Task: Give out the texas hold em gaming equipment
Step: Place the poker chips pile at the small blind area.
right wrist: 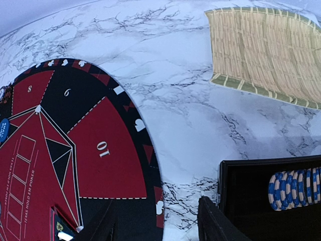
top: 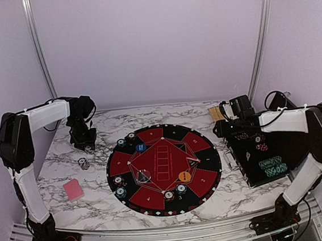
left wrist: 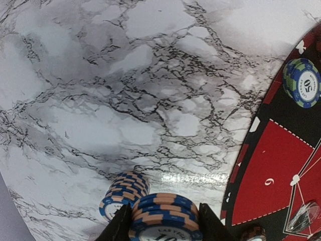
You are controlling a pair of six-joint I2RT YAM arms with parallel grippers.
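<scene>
A pink card (top: 73, 189) lies near the desk's left edge. The mat (top: 157, 203) fills the centre and carries chips (top: 120, 191), a blue button (top: 141, 147) and an orange button (top: 184, 176). The case (top: 251, 171) lines the right edge. Toward the far left corner, the left claw (left wrist: 164, 221) grips a chip stack (left wrist: 163, 206), with a second stack (left wrist: 125, 193) just beside it. The right claw (right wrist: 156, 213) hangs released between mat and case.

A: Chip stacks (top: 121, 141) on the round mat (top: 151, 136)?
B: Six.
A: Off it?
B: Two more: near stack (left wrist: 163, 211), far stack (left wrist: 125, 191).
A: Buttons?
B: Three: blue button (top: 141, 147), orange button (top: 184, 176), clear button (left wrist: 303, 216).
A: Pink-backed cards (top: 73, 189)?
B: One pile or single card; impossible to tell.
A: Anything else?
B: One black case (top: 238, 153), one bamboo mat (right wrist: 261, 50).
</scene>
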